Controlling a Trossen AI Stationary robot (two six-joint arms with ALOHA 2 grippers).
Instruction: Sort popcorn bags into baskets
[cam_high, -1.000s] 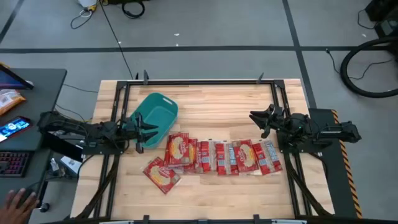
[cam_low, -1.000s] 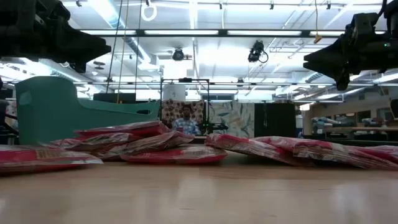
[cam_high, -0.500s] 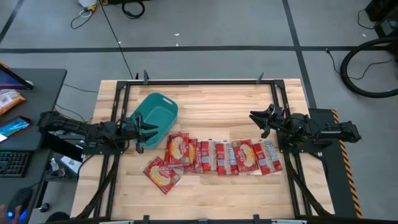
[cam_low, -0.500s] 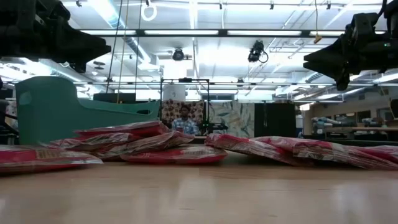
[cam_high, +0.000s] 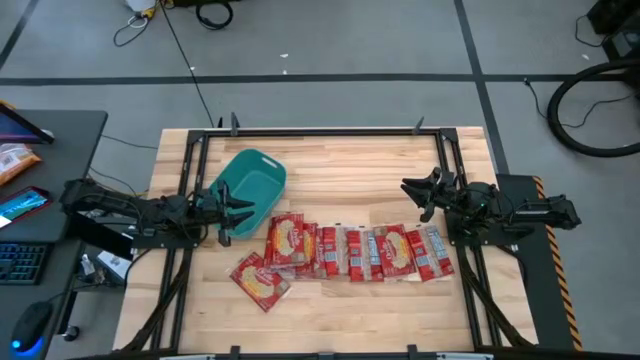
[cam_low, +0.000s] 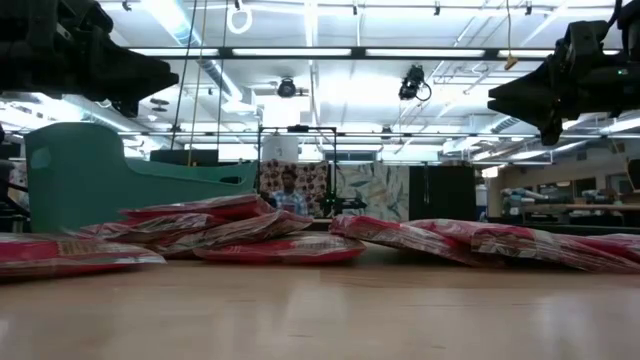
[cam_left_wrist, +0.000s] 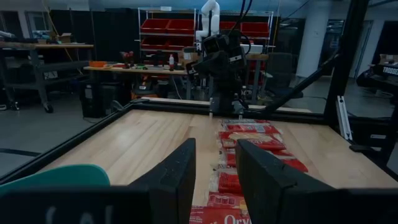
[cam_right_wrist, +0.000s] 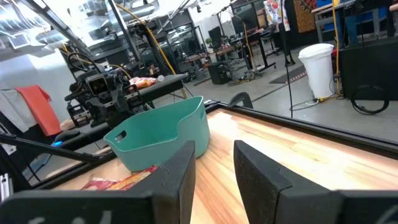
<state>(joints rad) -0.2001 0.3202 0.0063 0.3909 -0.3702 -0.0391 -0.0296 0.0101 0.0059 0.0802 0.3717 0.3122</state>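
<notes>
My left tool (cam_high: 238, 208) and right tool (cam_high: 412, 191) hung parted, empty. The teal rounded plastic tub (cam_high: 245, 183) stood empty; overlapping red-and-cream flat packets (cam_high: 345, 252) covered each other on the wooden bench (cam_high: 350, 160).

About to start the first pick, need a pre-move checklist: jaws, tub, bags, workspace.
1. Left gripper jaws parted, nothing between them: ok.
2. Right gripper jaws parted, nothing held: ok.
3. Teal tub upright on the table, next to the left gripper, no bags visible inside: ok.
4. Popcorn bags on the wood, several overlapping in a row, one apart at: single-bag pick from the row, cannot tell.
5. Person beyond the table, far off: ok.
</notes>
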